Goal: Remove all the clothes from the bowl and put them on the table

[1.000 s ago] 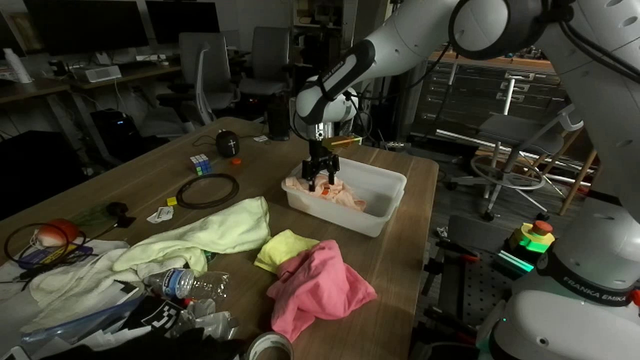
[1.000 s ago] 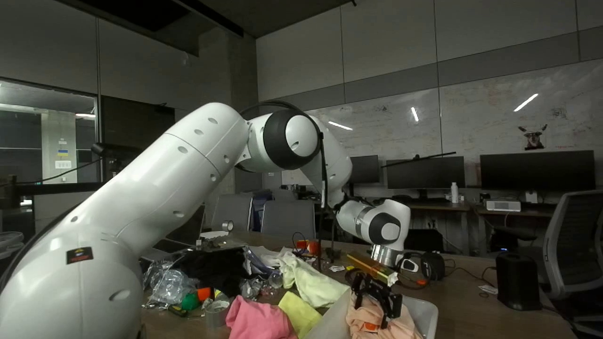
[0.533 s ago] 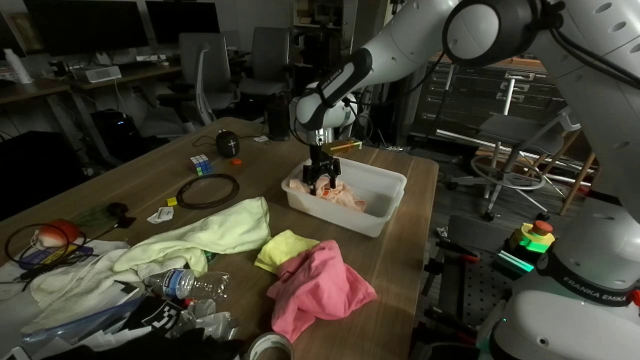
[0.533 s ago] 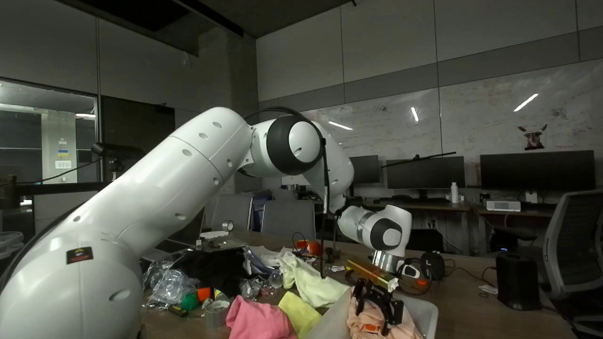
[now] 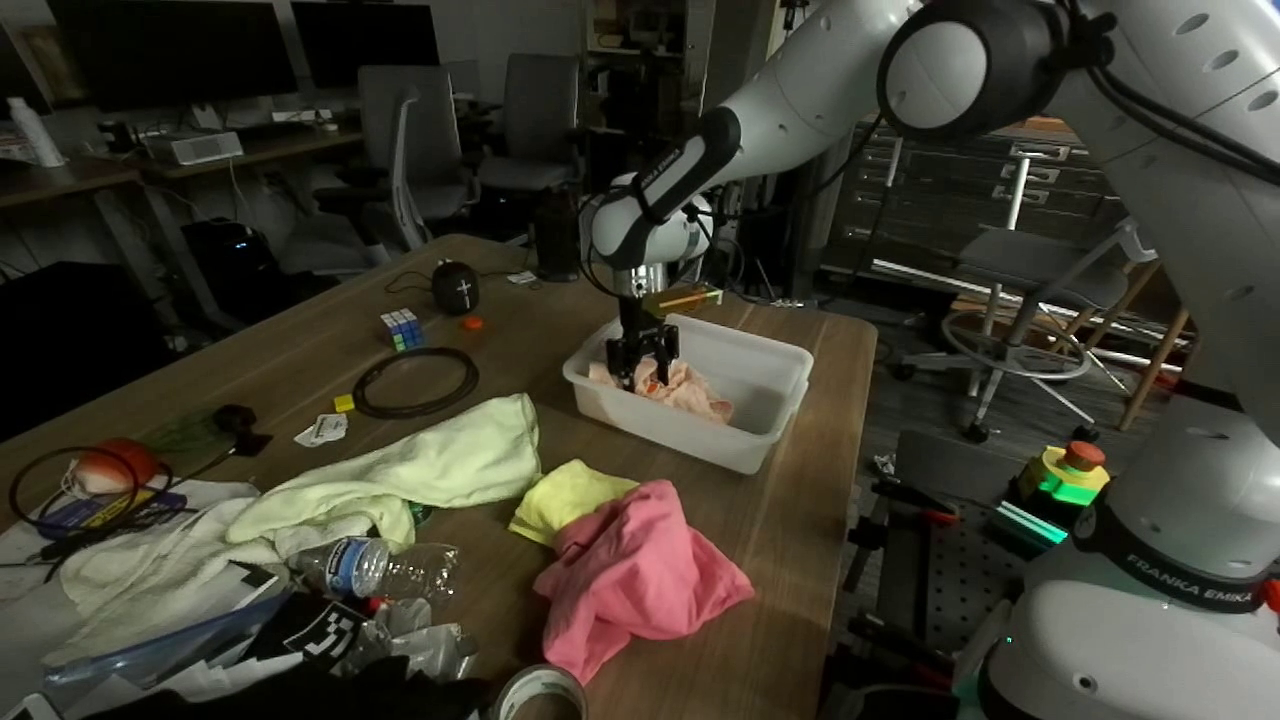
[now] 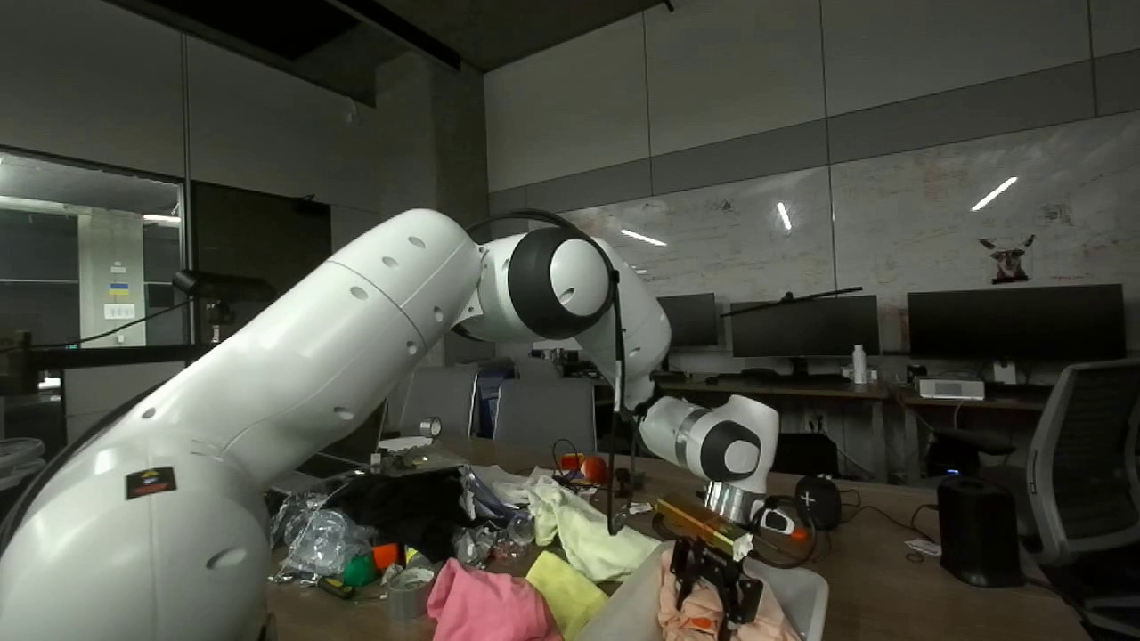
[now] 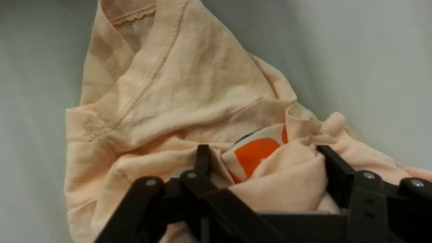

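Note:
A peach cloth garment with an orange print (image 5: pixel 690 392) lies crumpled in the white plastic bin (image 5: pixel 665 432). The garment also shows in an exterior view (image 6: pixel 777 620) and in the wrist view (image 7: pixel 209 77). My gripper (image 5: pixel 645 383) points down into the bin, its fingers spread and reaching into the garment. In the wrist view, folds bulge up between the open fingertips (image 7: pixel 263 150). A pink cloth (image 5: pixel 645 580) and a yellow cloth (image 5: pixel 572 497) lie on the wooden table (image 5: pixel 790 540) beside the bin. Whether anything lies under the garment is hidden.
A pale yellow-green towel (image 5: pixel 450 462), a plastic bottle (image 5: pixel 400 570) and a tape roll (image 5: pixel 540 695) lie on the table. A Rubik's cube (image 5: pixel 402 329), a cable coil (image 5: pixel 415 382) and a black speaker (image 5: pixel 455 287) stand beyond. The bin walls surround my gripper.
My gripper has moved down a little, deeper into the peach garment, whose far-left part has shifted inward from the bin's rim. The bin and the other cloths have not moved.

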Robot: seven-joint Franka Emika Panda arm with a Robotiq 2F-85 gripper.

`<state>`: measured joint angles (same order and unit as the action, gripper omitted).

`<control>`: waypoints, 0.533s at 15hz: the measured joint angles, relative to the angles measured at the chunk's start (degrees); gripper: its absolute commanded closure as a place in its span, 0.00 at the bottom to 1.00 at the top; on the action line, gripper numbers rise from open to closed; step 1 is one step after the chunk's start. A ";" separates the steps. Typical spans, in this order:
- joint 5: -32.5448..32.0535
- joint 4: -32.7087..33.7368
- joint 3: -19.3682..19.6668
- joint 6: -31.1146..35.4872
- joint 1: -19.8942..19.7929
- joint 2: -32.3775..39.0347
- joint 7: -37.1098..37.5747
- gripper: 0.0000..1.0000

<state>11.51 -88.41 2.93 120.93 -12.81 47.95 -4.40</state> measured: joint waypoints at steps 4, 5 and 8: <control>0.00 0.28 0.00 0.25 0.00 0.00 0.10 0.80; 0.00 0.33 0.00 0.49 0.00 -0.01 0.10 0.87; 0.01 0.37 0.00 1.44 0.00 -0.16 0.10 0.95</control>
<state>11.52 -88.03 2.93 122.38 -12.82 47.80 -4.29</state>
